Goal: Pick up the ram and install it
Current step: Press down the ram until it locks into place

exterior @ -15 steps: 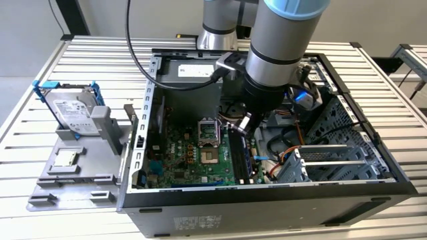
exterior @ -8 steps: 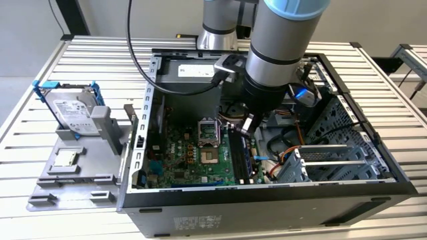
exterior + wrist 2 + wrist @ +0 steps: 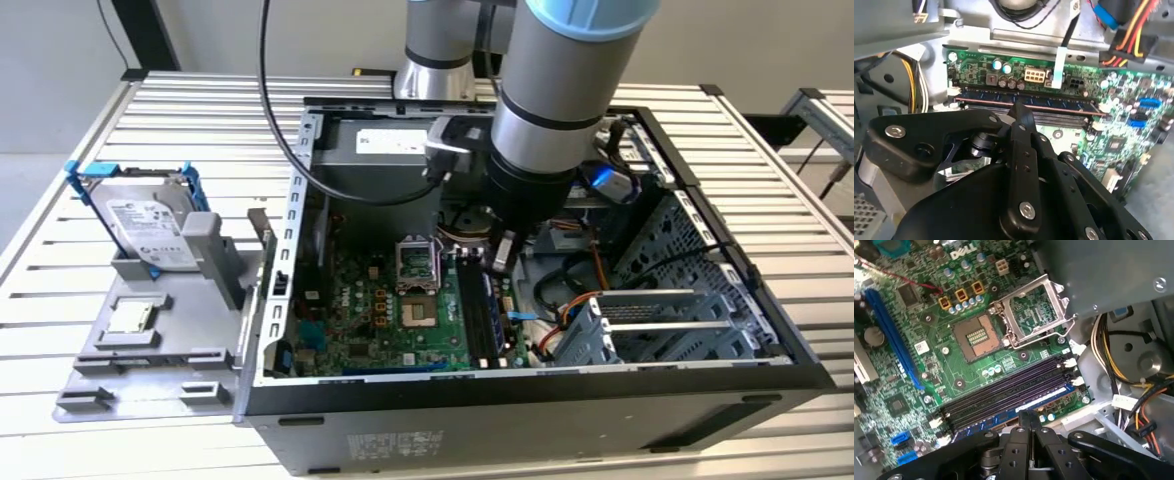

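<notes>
The ram [image 3: 1054, 103], a dark blue-green stick, stands on edge in the black memory slot at the motherboard's edge, next to the case's cable bay. In the first wrist view the ram [image 3: 1041, 399] carries a white label and lies along the outermost slot, beside several bare black slots [image 3: 1004, 390]. My gripper [image 3: 505, 262] reaches down into the open computer case over those slots. Its two black fingers are shut together, with their tips [image 3: 1029, 416] at the ram's top edge near mid-length. Whether they press on it cannot be told. In the second wrist view the gripper [image 3: 1021, 111] points at the same spot.
The open case [image 3: 534, 410] surrounds the arm. A CPU socket [image 3: 976, 337] with its raised metal frame [image 3: 1034, 312] lies beside the slots. Cable bundles [image 3: 1144, 405] and a metal drive cage [image 3: 667, 320] crowd the exterior view's right. A hard drive in a blue frame [image 3: 140, 220] stands outside on a grey holder [image 3: 147, 340].
</notes>
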Controlling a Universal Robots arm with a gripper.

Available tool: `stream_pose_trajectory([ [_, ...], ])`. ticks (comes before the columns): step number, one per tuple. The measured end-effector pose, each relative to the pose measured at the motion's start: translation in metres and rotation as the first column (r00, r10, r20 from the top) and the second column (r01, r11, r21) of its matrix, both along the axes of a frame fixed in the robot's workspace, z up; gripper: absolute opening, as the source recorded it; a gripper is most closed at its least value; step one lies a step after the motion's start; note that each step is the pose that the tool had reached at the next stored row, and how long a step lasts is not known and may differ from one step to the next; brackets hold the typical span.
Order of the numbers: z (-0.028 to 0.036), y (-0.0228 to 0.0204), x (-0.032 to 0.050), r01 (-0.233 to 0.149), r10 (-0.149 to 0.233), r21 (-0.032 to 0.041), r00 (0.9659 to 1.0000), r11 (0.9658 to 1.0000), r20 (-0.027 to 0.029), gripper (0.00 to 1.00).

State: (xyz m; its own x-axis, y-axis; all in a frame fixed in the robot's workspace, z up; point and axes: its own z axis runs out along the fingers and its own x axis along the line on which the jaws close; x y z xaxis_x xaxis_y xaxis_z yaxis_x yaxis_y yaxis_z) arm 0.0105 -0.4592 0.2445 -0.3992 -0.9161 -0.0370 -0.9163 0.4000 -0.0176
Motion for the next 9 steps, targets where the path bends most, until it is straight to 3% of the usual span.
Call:
stream_pose_trajectory([
  [3,0.0000,0.0001,0.0000,-0.054,0.054,-0.0002,0.9985,0.9985,0.0052,0.00],
  [6,0.0000,0.0000,0.0000,-0.118,0.118,-0.0005,0.9930,0.9930,0.0053,0.00],
  [9,0.0000,0.0000,-0.0001,-0.176,0.176,-0.0006,0.9843,0.9843,0.0053,0.00],
])
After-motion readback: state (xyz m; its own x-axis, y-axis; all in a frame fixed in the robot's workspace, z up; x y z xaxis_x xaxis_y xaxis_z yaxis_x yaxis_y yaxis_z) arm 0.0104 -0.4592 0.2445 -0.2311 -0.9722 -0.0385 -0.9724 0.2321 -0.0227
